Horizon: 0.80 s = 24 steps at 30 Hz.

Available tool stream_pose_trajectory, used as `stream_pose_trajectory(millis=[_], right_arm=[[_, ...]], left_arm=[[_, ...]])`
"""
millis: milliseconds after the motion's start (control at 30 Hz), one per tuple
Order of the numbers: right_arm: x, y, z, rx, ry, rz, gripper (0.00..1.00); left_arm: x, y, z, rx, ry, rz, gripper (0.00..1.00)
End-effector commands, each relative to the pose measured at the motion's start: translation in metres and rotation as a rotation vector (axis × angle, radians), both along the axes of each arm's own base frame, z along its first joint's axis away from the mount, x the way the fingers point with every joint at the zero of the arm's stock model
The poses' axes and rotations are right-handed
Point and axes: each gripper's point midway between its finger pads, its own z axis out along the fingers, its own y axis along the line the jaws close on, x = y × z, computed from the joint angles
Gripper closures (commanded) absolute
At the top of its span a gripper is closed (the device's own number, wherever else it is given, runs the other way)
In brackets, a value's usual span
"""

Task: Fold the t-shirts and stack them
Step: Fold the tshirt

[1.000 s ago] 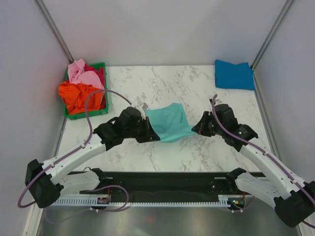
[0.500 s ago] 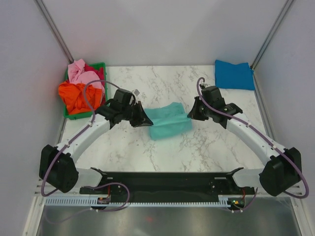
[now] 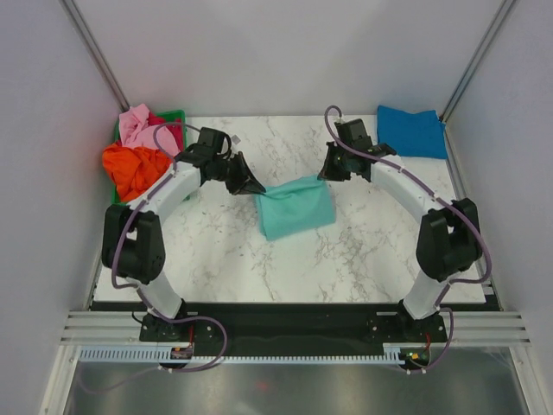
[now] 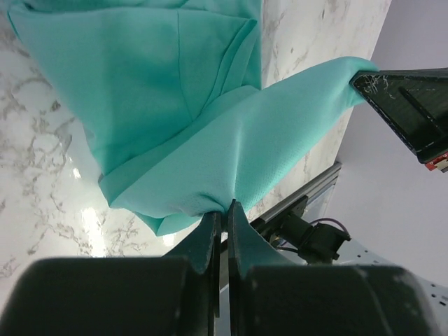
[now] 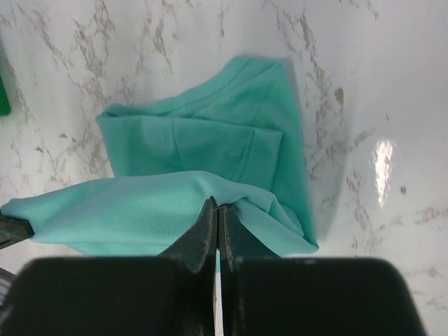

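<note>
Mint shirt [image 3: 296, 206] is hanging taut between my claws, one edge lifted, the rest lying doubled on the table [image 3: 363, 251] just under the fingertips. I am watching the left claw [image 4: 225, 210] pinching one end of that edge, jaws pressed together on the cloth. The right claw [image 5: 217, 210] is clamping the other end the same way. A blue shirt [image 3: 411, 131] is lying folded just beyond the right claw, on its outer side. Orange shirt [image 3: 131, 166] and pink shirt [image 3: 143, 128] are sitting heaped in the crate [image 3: 175, 113], outward of the left claw.
</note>
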Motion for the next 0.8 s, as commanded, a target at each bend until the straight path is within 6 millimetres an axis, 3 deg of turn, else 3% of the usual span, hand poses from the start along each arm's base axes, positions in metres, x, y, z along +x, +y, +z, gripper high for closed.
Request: stream_pose_trajectory(millis=[0, 33, 67, 100, 167, 200, 267, 433, 533, 567, 633, 667, 700, 733, 767], right_arm=[[0.041, 0.01, 0.008, 0.031, -0.038, 0.013, 1.0], [0.046, 0.01, 0.004, 0.03, -0.029, 0.01, 1.0], [0.051, 0.013, 0.0, 0.032, -0.02, 0.017, 1.0], [0.061, 0.017, -0.01, 0.029, -0.006, 0.019, 1.0], [0.072, 0.022, -0.014, 0.039, -0.002, 0.023, 1.0], [0.077, 0.022, -0.031, 0.032, 0.029, 0.02, 1.0], [0.084, 0.027, -0.039, 0.038, 0.041, 0.024, 1.0], [0.107, 0.031, -0.057, 0.044, 0.052, 0.025, 1.0], [0.119, 0.024, -0.06, 0.042, 0.044, 0.013, 0.67], [0.123, 0.022, -0.057, 0.043, 0.035, 0.011, 0.51], [0.129, 0.011, -0.052, 0.048, 0.02, 0.008, 0.4], [0.13, 0.006, -0.051, 0.038, 0.016, 0.0, 0.34], [0.13, -0.002, -0.039, 0.025, -0.007, -0.006, 0.31], [0.128, -0.007, -0.034, 0.012, -0.021, -0.009, 0.29], [0.116, -0.012, -0.027, 0.003, -0.033, -0.014, 0.29]], left_arm=[[0.029, -0.004, 0.013, -0.064, -0.03, -0.058, 0.98], [0.032, -0.003, 0.008, -0.058, -0.004, -0.062, 0.98], [0.039, -0.003, -0.012, -0.036, 0.032, -0.076, 0.98], [0.051, -0.001, -0.011, -0.004, 0.015, -0.065, 0.98], [0.057, 0.005, -0.041, 0.058, 0.078, -0.057, 0.98], [0.063, 0.006, -0.046, 0.066, 0.082, -0.05, 0.98], [0.068, 0.012, -0.066, 0.072, 0.131, -0.036, 0.98], [0.082, 0.029, -0.078, 0.12, 0.128, 0.01, 0.98], [0.091, 0.04, -0.078, 0.133, 0.118, 0.041, 0.98], [0.094, 0.043, -0.078, 0.124, 0.122, 0.045, 0.98], [0.099, 0.044, -0.076, 0.115, 0.129, 0.046, 0.97], [0.1, 0.043, -0.073, 0.115, 0.126, 0.045, 0.92], [0.102, 0.043, -0.065, 0.114, 0.114, 0.043, 0.69], [0.103, 0.044, -0.06, 0.118, 0.102, 0.043, 0.52], [0.106, 0.047, -0.056, 0.137, 0.085, 0.049, 0.27]])
